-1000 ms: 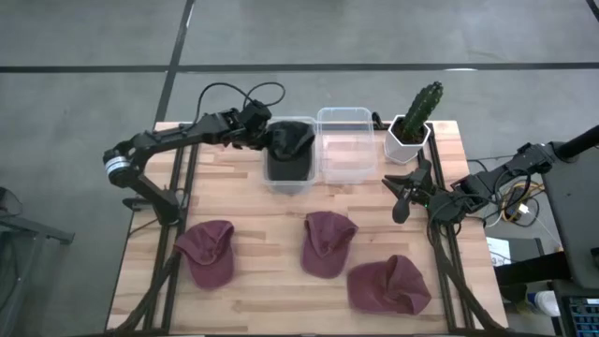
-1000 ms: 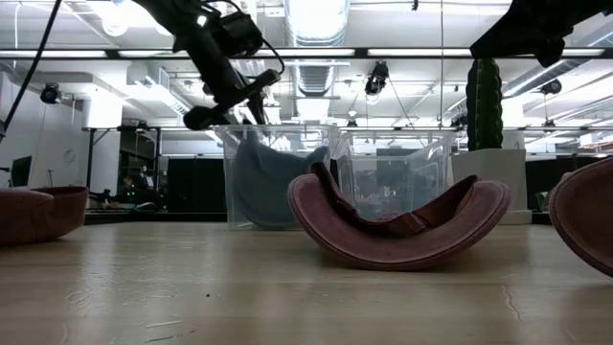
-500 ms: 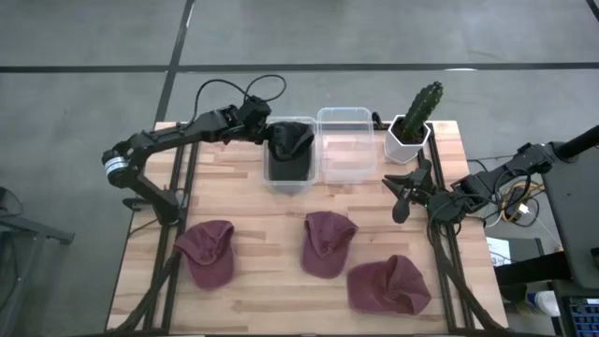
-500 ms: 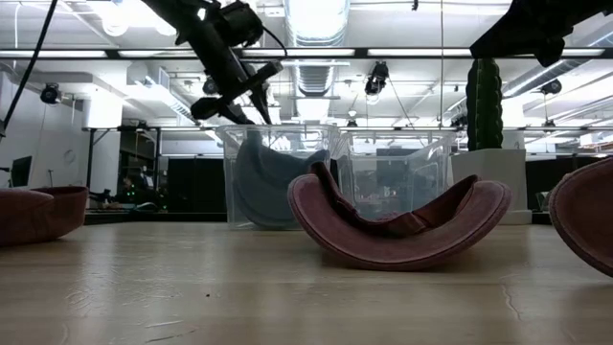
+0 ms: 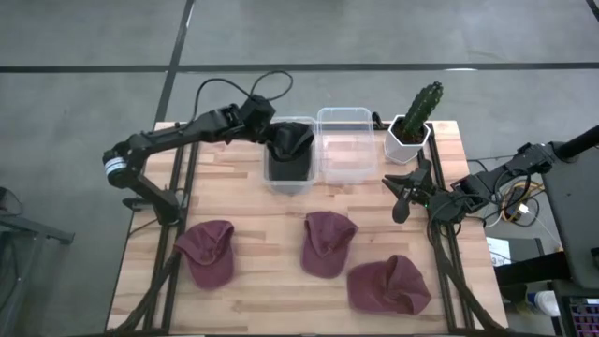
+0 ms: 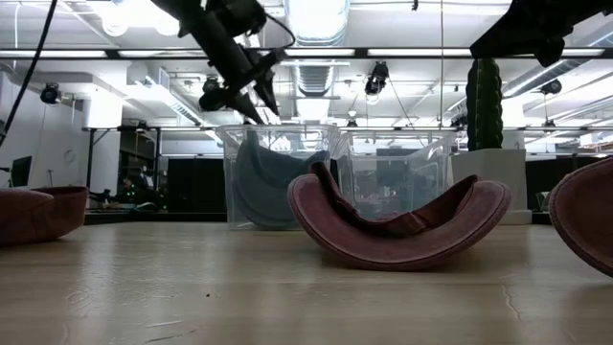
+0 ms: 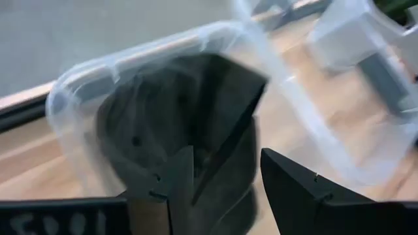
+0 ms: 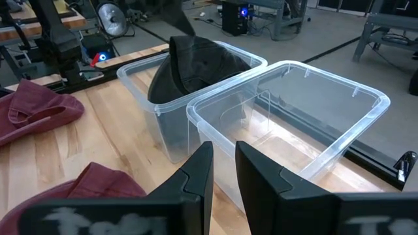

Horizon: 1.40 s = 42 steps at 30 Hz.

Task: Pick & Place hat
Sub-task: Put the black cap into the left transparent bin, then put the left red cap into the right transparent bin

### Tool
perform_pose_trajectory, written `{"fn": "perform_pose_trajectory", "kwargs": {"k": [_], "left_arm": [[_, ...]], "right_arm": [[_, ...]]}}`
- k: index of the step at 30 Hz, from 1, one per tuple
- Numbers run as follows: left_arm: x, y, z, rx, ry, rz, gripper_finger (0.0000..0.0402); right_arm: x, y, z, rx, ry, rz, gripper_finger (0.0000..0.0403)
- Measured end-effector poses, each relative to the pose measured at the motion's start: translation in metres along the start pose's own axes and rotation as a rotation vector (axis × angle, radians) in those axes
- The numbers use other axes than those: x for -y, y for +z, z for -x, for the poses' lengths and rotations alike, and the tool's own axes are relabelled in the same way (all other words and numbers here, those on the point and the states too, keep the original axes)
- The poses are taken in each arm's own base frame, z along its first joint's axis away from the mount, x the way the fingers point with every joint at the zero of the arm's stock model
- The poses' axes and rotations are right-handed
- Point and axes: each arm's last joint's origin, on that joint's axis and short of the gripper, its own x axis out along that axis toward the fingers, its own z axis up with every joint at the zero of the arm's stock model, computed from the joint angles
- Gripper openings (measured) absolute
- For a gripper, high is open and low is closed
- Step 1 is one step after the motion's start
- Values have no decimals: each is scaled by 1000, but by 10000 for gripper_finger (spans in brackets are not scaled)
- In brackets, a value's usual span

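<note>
A dark hat (image 5: 291, 142) sits inside the left clear bin (image 5: 289, 180), its upper part sticking up above the rim (image 8: 196, 62). My left gripper (image 7: 225, 189) hovers open just above and to the left of it (image 5: 259, 126), fingers on either side of empty air, also visible in the low view (image 6: 239, 91). Three maroon hats lie on the table: left (image 5: 208, 253), middle (image 5: 328, 241) and right (image 5: 388, 284). My right gripper (image 8: 224, 166) waits at the table's right side (image 5: 404, 192), its fingers a narrow gap apart with nothing between them.
A second clear bin (image 5: 348, 145) stands right of the first, with nothing in it. A cactus in a white pot (image 5: 415, 122) stands at the far right corner. Bare wood lies between the bins and the maroon hats (image 5: 253, 201).
My left gripper has risen a little above the left bin and rolled about its own axis, its fingers staying open. The dark hat has stayed in the bin.
</note>
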Motion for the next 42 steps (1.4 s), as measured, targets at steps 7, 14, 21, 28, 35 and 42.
{"fn": "perform_pose_trajectory", "kwargs": {"k": [7,14,21,28,35,42], "left_arm": [[-8,-12,-10,-41,33,26,170],[-12,-18,-18,-54,52,26,170],[-11,-18,-26,-50,48,18,170],[1,2,9,55,-32,-9,170],[20,-7,61,93,-169,-44,170],[47,-41,99,9,-282,-111,170]], "right_arm": [[0,0,0,0,0,0,59],[0,0,0,1,0,-1,59],[0,0,0,1,0,-1,59],[0,0,0,1,-1,-1,59],[0,0,0,0,0,-3,59],[0,0,0,0,0,-3,59]]}}
